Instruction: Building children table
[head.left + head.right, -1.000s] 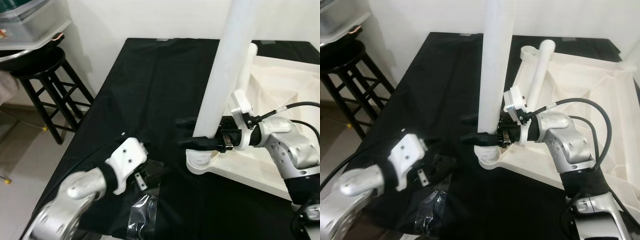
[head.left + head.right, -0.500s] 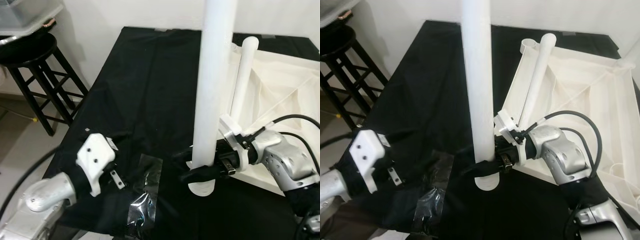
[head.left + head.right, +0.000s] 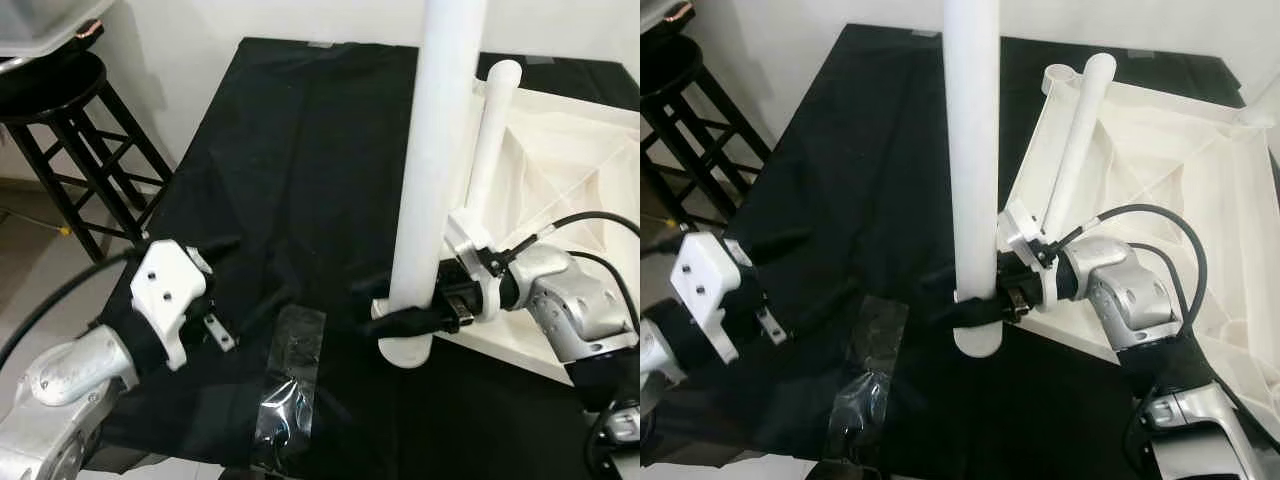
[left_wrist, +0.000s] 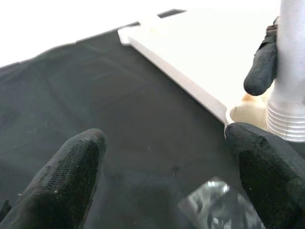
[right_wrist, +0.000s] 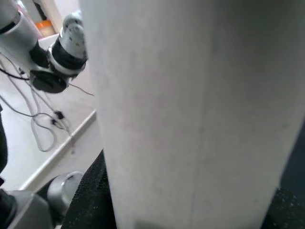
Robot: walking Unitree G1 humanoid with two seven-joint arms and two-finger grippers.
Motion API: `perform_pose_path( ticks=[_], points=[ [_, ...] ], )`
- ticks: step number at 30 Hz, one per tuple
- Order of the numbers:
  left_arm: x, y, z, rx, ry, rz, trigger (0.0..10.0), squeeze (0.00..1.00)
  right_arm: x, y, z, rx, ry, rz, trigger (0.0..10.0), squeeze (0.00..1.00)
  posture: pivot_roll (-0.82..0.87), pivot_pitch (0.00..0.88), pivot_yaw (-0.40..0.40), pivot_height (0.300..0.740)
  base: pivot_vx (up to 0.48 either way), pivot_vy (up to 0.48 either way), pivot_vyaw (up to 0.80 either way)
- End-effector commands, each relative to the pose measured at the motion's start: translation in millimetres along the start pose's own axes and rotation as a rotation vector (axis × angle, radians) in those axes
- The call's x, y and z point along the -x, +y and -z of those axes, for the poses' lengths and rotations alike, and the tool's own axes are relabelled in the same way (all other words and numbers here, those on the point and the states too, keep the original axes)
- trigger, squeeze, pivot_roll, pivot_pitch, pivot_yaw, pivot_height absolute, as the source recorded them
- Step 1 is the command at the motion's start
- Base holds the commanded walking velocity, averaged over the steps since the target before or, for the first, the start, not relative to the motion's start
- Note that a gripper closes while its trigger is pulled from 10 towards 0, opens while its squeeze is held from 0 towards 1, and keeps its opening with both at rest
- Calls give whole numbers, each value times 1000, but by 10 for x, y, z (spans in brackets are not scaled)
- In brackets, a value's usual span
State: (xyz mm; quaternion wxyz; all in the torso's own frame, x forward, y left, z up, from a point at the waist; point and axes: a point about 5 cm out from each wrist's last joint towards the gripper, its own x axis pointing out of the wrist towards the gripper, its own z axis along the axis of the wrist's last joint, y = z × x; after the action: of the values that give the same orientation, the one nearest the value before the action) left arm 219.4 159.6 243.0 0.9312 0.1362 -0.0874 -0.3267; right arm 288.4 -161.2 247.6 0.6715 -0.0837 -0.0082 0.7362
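The right gripper (image 3: 392, 312) is clamping its jaws around the base of one tall white plastic table leg (image 3: 432, 180), which is held upright in the air beside the corner of the overturned white plastic tabletop (image 3: 1160, 160) lying on the black-covered desk (image 3: 290, 150). A second, thinner white leg (image 3: 487, 140) is lying on that tabletop just behind. The left gripper (image 4: 167, 171) is hovering with jaws wide over one clear plastic bag (image 3: 285, 385).

- Leg (image 3: 432, 170) clamped in the right gripper (image 3: 392, 305): smooth matt white plastic, ribbed at its foot.
- Tabletop (image 3: 1160, 170): same white plastic.
- Cloth (image 3: 300, 150): matt black.
- Bag (image 3: 285, 385) near the left gripper (image 4: 167, 171): glossy, crinkled clear plastic.
- Stool (image 3: 70, 130): black wood.
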Motion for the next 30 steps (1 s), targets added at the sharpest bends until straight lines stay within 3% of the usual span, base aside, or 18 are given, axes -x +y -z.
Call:
perform_pose_path(
  ticks=[1,10,16,18,21,30],
  points=[
    [1,-66,-1,30,-11,17,10000,0,29,84,-126,42,-25,-22,10000,0,-8,186,-18,740,0,0,0],
    [-60,-235,139,97,4,73,10000,0,114,119,-280,33,-115,-8,10000,0,-38,136,-1,740,0,0,0],
    [-98,-206,158,77,25,85,10000,0,44,89,-58,49,-10,97,10000,0,-33,151,8,740,0,0,0],
    [-64,-172,201,56,59,74,10000,0,17,-6,17,49,25,197,10000,0,-31,175,16,740,0,0,0],
    [-35,-163,206,42,58,68,10000,0,10,-44,69,31,49,250,10000,0,-30,186,27,740,0,0,0],
    [-13,-84,235,-9,76,46,10000,0,34,-48,319,-45,121,269,10000,0,-6,182,13,740,0,0,0]
  ],
)
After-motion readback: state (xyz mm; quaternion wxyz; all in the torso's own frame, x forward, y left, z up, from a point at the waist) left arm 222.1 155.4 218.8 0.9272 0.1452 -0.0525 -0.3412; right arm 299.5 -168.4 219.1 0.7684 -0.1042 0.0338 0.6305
